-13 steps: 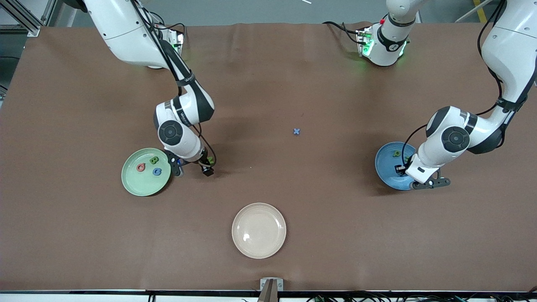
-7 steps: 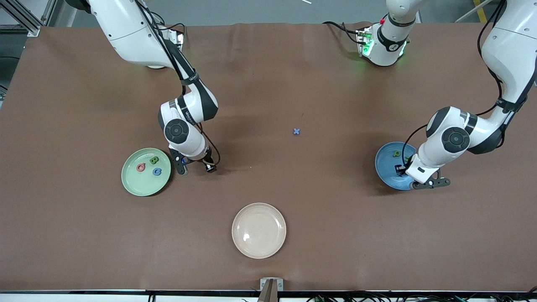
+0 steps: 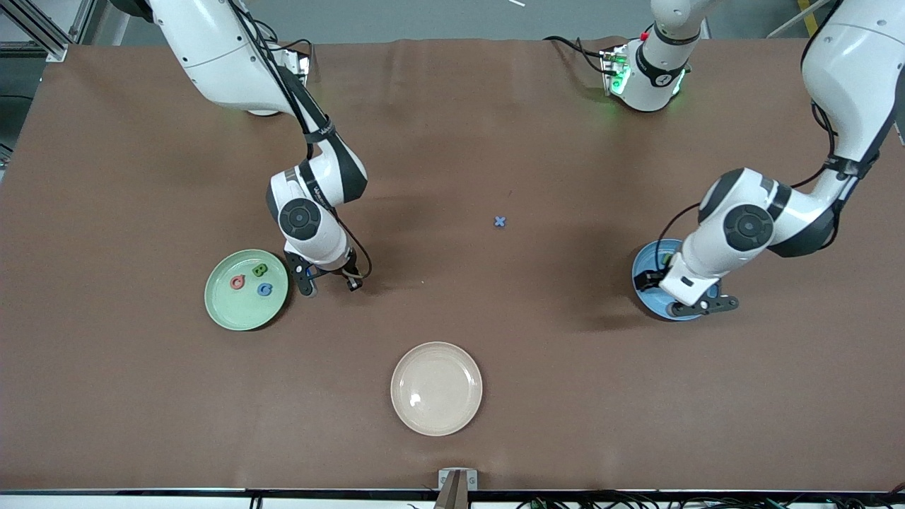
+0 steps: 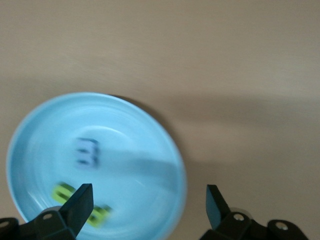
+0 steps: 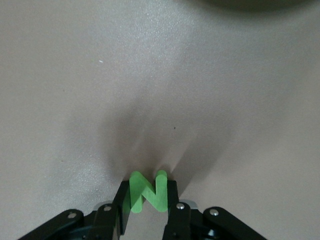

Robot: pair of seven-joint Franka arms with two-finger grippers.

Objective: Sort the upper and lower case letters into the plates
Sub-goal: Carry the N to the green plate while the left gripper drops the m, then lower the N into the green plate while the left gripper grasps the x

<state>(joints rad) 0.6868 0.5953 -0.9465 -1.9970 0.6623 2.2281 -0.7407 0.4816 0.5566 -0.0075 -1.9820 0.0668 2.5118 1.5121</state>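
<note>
My right gripper (image 3: 350, 283) hangs low over the table beside the light green plate (image 3: 226, 307), shut on a green letter N (image 5: 148, 192) that stands upright between its fingers. The green plate holds a pink-red letter (image 3: 237, 283), a green letter (image 3: 260, 269) and a blue letter (image 3: 265, 289). My left gripper (image 3: 645, 281) is open and empty over the blue plate (image 3: 647, 260). The left wrist view shows that plate (image 4: 130, 145) with a blue letter (image 4: 87, 152) and green letters (image 4: 65, 192) in it. A blue letter x (image 3: 500, 221) lies alone at mid-table.
A cream plate (image 3: 436, 388) with nothing in it sits nearer to the front camera than the other plates, at mid-table. The brown table cover (image 3: 565, 389) stretches bare between the plates.
My left gripper has shifted over the blue plate toward the right arm's end of the table. My right gripper moved slightly a second ago and has held still since.
</note>
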